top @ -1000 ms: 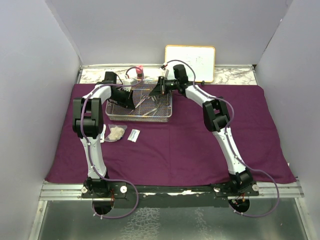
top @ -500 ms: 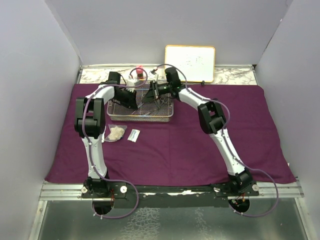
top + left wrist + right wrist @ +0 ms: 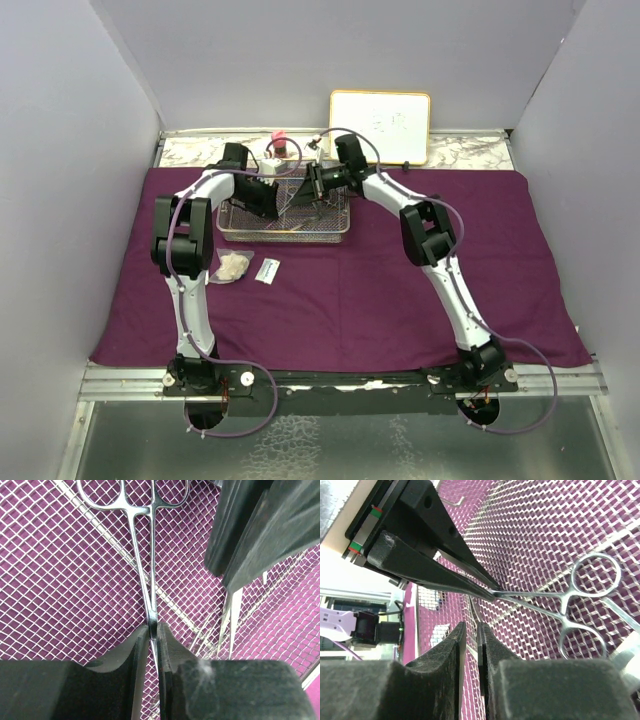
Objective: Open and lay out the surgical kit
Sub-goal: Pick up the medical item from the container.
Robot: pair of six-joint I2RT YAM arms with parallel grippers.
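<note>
The surgical kit's dark purple cloth [image 3: 400,290] lies spread flat, with the silver wire-mesh tray [image 3: 285,236] at its back left. Both grippers are low inside the tray. My left gripper [image 3: 272,200] [image 3: 154,630] is shut on the tip of a ring-handled steel clamp [image 3: 151,600], also seen in the right wrist view [image 3: 520,598]. My right gripper [image 3: 312,188] [image 3: 471,626] is shut on slim steel forceps [image 3: 473,607], which hang below its fingers in the left wrist view [image 3: 231,605]. Gauze [image 3: 233,266] and a small white packet [image 3: 267,270] lie on the cloth in front of the tray.
A framed whiteboard [image 3: 380,125] leans on the back wall. A small pink-capped bottle [image 3: 279,145] stands just behind the tray. Grey walls close in the left, right and back. The two grippers' fingers are close together over the mesh [image 3: 60,580].
My right gripper has moved a little sideways in the tray beside the left one. My left gripper has shifted slightly back and right. The tray has slid a little to the right.
</note>
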